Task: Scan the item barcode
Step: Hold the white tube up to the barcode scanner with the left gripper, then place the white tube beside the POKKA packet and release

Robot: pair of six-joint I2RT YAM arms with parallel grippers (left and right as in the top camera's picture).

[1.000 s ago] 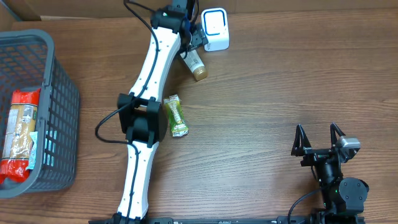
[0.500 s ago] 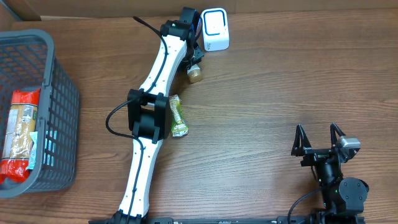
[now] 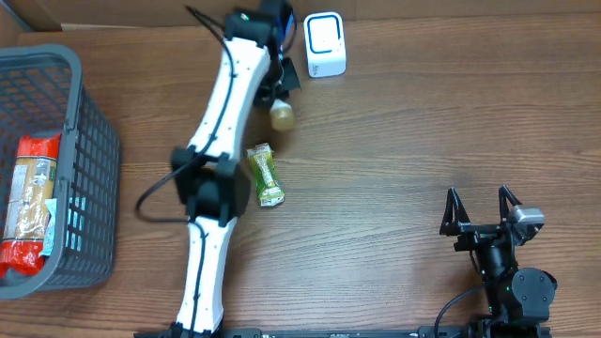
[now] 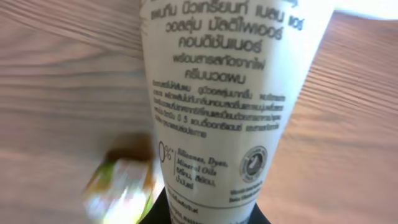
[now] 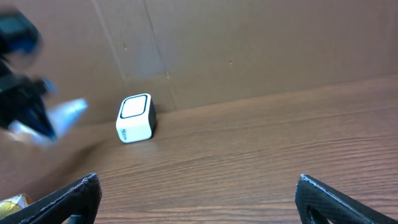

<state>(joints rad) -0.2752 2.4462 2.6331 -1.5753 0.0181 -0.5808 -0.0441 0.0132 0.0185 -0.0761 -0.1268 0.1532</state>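
Note:
The item is a white tube (image 4: 230,106) with printed text and a tan cap (image 3: 281,113). My left gripper (image 3: 284,77) is shut on it, and it hangs cap-down just left of and below the white scanner box (image 3: 325,44). In the left wrist view the tube fills the middle of the frame and the black jaws of the left gripper (image 4: 208,214) show at the bottom edge. My right gripper (image 3: 482,207) rests open and empty at the near right. Its view shows the scanner (image 5: 135,117) far off and the blurred tube (image 5: 65,112) at the left.
A green snack bar (image 3: 267,175) lies on the table beside the left arm and appears blurred as the green bar (image 4: 121,186). A grey basket (image 3: 89,141) at the left edge holds a red packet (image 3: 28,202). A cardboard wall (image 5: 249,43) backs the table.
The left gripper has shut on the tube and lifted it. Tube and wrist shifted a little left, away from the scanner. The right arm has not moved.

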